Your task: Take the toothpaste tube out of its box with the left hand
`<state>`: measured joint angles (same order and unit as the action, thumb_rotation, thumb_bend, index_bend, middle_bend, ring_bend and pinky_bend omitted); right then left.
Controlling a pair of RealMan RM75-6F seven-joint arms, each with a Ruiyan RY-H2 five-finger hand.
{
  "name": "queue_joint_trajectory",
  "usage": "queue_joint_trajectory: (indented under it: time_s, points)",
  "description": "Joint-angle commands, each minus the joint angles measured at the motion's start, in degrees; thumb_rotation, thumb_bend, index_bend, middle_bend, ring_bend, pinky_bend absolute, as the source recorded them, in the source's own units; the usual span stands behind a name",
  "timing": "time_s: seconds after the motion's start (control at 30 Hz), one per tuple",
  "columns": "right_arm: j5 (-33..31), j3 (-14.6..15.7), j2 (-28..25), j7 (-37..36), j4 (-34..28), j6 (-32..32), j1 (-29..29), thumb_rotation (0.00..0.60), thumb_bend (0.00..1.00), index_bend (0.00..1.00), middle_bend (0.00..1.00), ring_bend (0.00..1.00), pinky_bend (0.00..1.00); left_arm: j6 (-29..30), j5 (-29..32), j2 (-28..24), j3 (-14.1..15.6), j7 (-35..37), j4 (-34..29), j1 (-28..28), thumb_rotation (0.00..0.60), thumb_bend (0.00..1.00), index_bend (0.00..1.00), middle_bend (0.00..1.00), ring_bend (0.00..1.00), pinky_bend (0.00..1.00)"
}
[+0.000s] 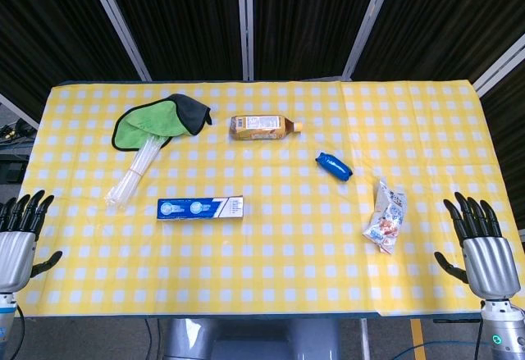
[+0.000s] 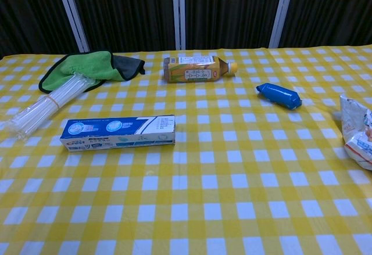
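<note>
A blue and white toothpaste box point(image 1: 200, 208) point(image 2: 118, 132) lies flat on the yellow checked tablecloth, left of centre, its long side running left to right. The tube itself cannot be seen. My left hand point(image 1: 18, 241) hovers at the table's left front corner, fingers spread upward, holding nothing, well left of the box. At the right front corner my right hand point(image 1: 482, 249) is likewise held up with fingers apart and empty. Neither hand shows in the chest view.
A bundle of clear straws point(image 1: 133, 172) point(image 2: 47, 104) lies behind the box beside a green and black cloth point(image 1: 160, 120) point(image 2: 87, 67). A tea bottle point(image 1: 264, 127) point(image 2: 196, 68) lies on its side at the back. A blue packet point(image 1: 334, 165) point(image 2: 279, 95) and a snack bag point(image 1: 386, 216) point(image 2: 358, 130) sit to the right.
</note>
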<state>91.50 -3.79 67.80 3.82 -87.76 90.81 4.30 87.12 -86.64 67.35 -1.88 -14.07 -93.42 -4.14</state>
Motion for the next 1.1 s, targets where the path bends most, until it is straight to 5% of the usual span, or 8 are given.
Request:
queue_joint_trajectory:
  time_s: [0.03, 0.7, 1.1]
  points:
    - [0.08, 0.07, 0.01, -0.05, 0.07, -0.12, 0.04, 0.600, 0.09, 0.00, 0.00, 0.00, 0.00, -0.13, 0.08, 0.04, 0.02, -0.09, 0.07, -0.03, 0.600, 0.16, 0.00, 0.00, 0.00, 0.00]
    - [0.21, 0.39, -0.53, -1.18, -0.59, -0.66, 0.06, 0.600, 0.09, 0.03, 0.00, 0.00, 0.00, -1.69, 0.73, 1.09, -0.64, -0.65, -0.55, -1.25, 0.600, 0.16, 0.00, 0.00, 0.00, 0.01]
    - [0.33, 0.83, -1.37, -3.41, -1.22, -1.55, 0.23, 0.600, 0.09, 0.05, 0.00, 0.00, 0.00, -14.35, 6.38, 3.69, -5.50, -11.85, -4.87, -11.38, 0.600, 0.16, 0.09, 0.00, 0.06, 0.16]
